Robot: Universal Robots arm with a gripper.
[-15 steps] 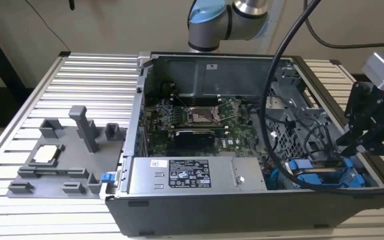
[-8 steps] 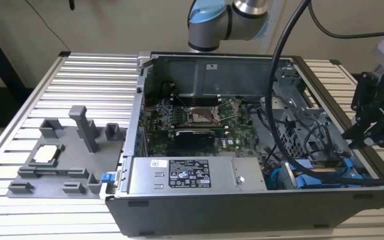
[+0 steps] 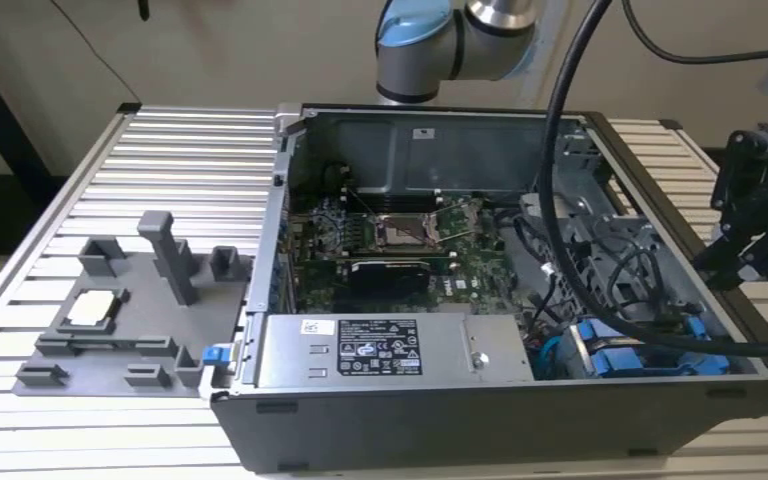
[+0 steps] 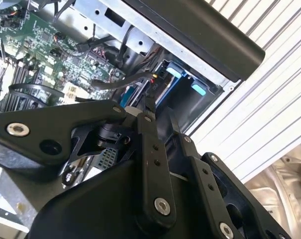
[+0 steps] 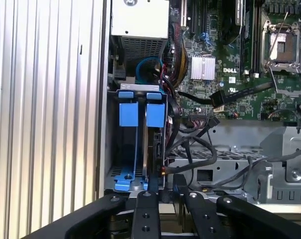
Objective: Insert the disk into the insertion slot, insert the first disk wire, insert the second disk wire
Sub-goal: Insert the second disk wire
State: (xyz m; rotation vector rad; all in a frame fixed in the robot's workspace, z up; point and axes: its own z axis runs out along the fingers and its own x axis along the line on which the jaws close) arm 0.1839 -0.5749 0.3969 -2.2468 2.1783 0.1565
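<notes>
The gripper (image 5: 166, 195) hangs right at the end of the disk (image 5: 154, 144) (its grip I cannot tell), which stands on edge inside the slot (image 5: 133, 88) among black wires (image 5: 190, 149).

Slatted aluminium tabletop (image 3: 37, 440), plain beige wall (image 3: 251, 50) behind, soft even light.

The gripper (image 3: 734, 262) hangs over the wall of the computer case (image 3: 491, 440) on the exterior view's right; nearest it, just inside that wall, sits the insertion slot (image 5: 125, 149), the disk (image 5: 154, 134) standing on edge inside; loose cables (image 5: 200, 149) lie just beside the slot; farther from the gripper come the power supply (image 3: 384, 350) and the motherboard (image 3: 398, 250); farthest off, outside the case, a fixture tray (image 3: 117, 340) rests on the slatted table (image 3: 197, 140).
</notes>
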